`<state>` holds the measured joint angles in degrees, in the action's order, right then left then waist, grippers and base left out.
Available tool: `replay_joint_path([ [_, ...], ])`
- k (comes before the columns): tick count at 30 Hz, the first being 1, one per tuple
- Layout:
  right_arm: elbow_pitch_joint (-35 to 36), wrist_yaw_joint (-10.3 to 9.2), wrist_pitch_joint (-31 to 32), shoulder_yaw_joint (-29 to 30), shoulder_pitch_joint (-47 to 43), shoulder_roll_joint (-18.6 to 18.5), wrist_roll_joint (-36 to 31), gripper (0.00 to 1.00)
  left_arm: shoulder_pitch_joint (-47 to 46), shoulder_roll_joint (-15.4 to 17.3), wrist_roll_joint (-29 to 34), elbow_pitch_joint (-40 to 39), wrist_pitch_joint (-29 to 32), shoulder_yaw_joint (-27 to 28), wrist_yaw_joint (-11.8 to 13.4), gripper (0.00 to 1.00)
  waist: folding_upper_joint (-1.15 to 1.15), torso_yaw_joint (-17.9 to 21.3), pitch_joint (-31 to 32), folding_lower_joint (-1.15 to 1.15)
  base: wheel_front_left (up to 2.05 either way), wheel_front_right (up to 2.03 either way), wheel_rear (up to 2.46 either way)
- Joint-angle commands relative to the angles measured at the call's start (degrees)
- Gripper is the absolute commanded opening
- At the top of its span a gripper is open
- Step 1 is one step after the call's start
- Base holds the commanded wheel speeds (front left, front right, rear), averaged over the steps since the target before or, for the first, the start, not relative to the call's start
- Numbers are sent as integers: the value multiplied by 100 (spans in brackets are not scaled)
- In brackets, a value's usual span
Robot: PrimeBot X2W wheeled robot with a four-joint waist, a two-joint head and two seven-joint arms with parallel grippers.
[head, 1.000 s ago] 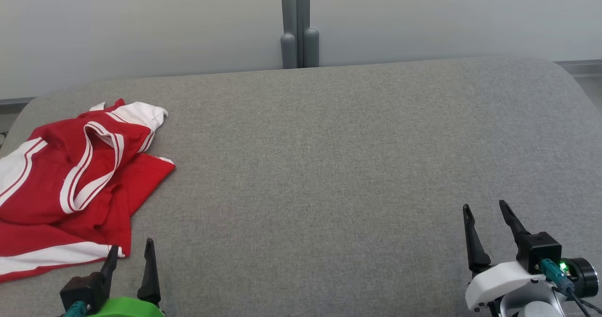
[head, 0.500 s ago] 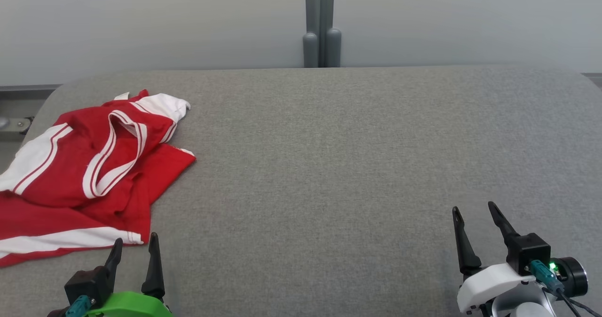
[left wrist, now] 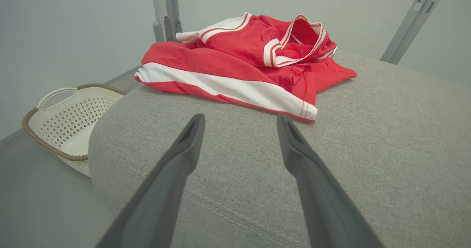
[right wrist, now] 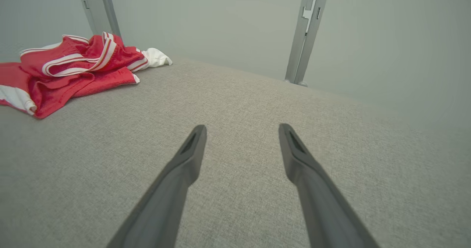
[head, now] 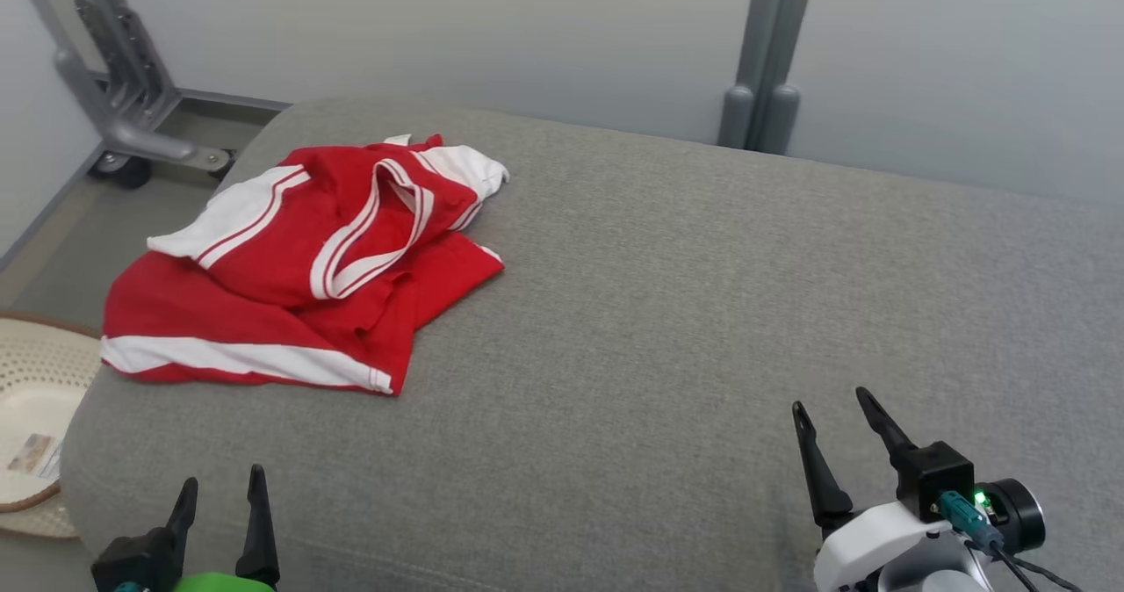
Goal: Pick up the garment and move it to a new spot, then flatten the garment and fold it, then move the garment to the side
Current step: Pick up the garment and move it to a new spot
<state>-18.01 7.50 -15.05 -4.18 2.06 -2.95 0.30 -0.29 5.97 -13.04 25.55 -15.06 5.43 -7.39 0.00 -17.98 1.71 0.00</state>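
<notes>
A crumpled red garment point(head: 299, 267) with white stripes and a white-trimmed collar lies near the left end of the grey cushioned surface point(head: 667, 311). The left wrist view has the garment point(left wrist: 239, 56) just beyond the fingertips, its white-banded hem nearest. My left gripper point(head: 221, 487) hovers open at the lower left, short of the garment and empty; in its own view the left gripper point(left wrist: 239, 119) has jaws spread wide. My right gripper point(head: 830, 403) stands open and empty at the lower right, far from the garment point(right wrist: 73, 67), with the right gripper point(right wrist: 241, 128) over bare cushion.
A cream perforated basket point(head: 35, 407) with a brown rim sits on the floor off the cushion's left end, also the basket point(left wrist: 70, 119) in the left wrist view. Grey metal posts point(head: 764, 74) and a wheeled frame point(head: 123, 109) stand against the pale wall behind.
The head camera has turned left, so the whole scene has shifted right and the basket and left frame have come into view. Both grippers stay open; the garment lies as before.
</notes>
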Motion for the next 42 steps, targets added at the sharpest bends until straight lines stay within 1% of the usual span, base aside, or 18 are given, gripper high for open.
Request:
replay_joint_path([
  [1, -18, -2, -21, -46, 55, -11, 41, 100, 83, 27, 16, -17, -16, 53, -11, 100, 0, -471, 76, 0, 0, 0, 0],
  [5, -14, -2, -21, -121, 107, -10, 61, 100, 94, 8, 1, -78, -16, 133, -11, 100, 0, -533, -18, 0, 0, 0, 0],
  [10, 34, -2, -21, -167, 201, -67, 24, 100, -113, -56, -54, -166, -16, 204, -12, 100, 0, -476, -252, 0, 0, 0, 0],
  [13, 100, -2, -21, -183, 329, -163, -27, 100, -454, -90, -132, -242, -16, 171, -12, 100, 0, -392, -578, 0, 0, 0, 0],
  [15, 154, -2, -21, -197, 454, -244, -52, 100, -798, -91, -191, -183, -12, 49, -12, 100, 0, -329, -851, 0, 0, 0, 0],
  [21, 337, -2, -20, -210, 869, -488, -155, 100, -2269, 260, -419, 308, 689, -491, -12, 100, 0, -105, -1725, 0, 0, 0, 0],
  [26, 517, -2, -20, -304, 1208, -620, -230, 100, -3497, 585, -736, 943, 1230, -737, -12, 100, 0, 114, -2368, 0, 0, 0, 0],
  [29, 627, -2, -21, -347, 1351, -660, -262, 100, -4067, 742, -936, 1384, 1472, -819, -12, 100, 0, 247, -2685, 0, 0, 0, 0],
  [31, 701, -2, -21, -405, 1437, -684, -279, 100, -4403, 903, -995, 1702, 1540, -790, -11, 100, 0, 354, -2870, 0, 0, 0, 0],
  [33, 765, -2, -20, -414, 1478, -685, -289, 100, -4674, 989, -1051, 2001, 1540, -779, -11, 100, 0, 453, -3023, 0, 0, 0, 0],
  [38, 835, -2, -21, -439, 1466, -648, -348, 100, -5213, 1140, -1211, 2641, 1474, -750, -11, 100, 0, 640, -3308, 0, 0, 0, 0],
  [40, 840, -2, -19, -444, 1438, -637, -346, 100, -5402, 1113, -1395, 2873, 1474, -675, -11, 100, 0, 681, -3410, 0, 0, 0, 0],
  [42, 848, -3, -7, -439, 1404, -645, -372, 100, -5575, 1189, -1409, 3066, 1467, -709, -11, 100, 0, 717, -3506, 0, 0, 0, 0],
])
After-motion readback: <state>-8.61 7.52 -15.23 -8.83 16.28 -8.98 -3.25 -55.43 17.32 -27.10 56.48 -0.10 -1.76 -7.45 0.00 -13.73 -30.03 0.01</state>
